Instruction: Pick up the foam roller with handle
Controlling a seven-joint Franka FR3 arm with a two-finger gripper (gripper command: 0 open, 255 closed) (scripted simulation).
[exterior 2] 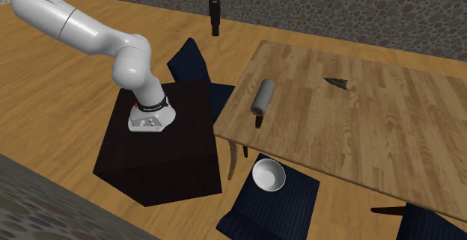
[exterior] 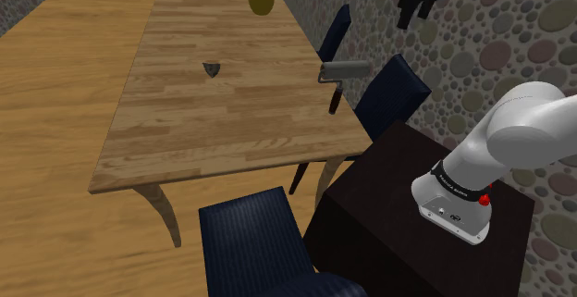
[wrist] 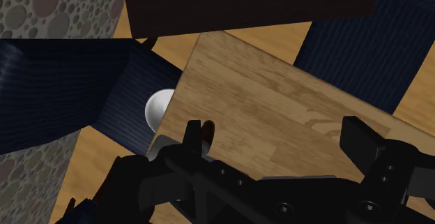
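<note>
Wrist view: the gripper (wrist: 272, 128) is held wide open, empty; the foam roller (exterior: 344, 70) (likely light, squashy) is best gripped at its stiff handle (exterior: 335, 98).

No text, number or brand is legible in any view. The arm (exterior: 518, 129) carries a dark band (exterior: 460, 186) near its base with small pale lettering, too small to read. A faint mark sits just below it, also unreadable.
</note>
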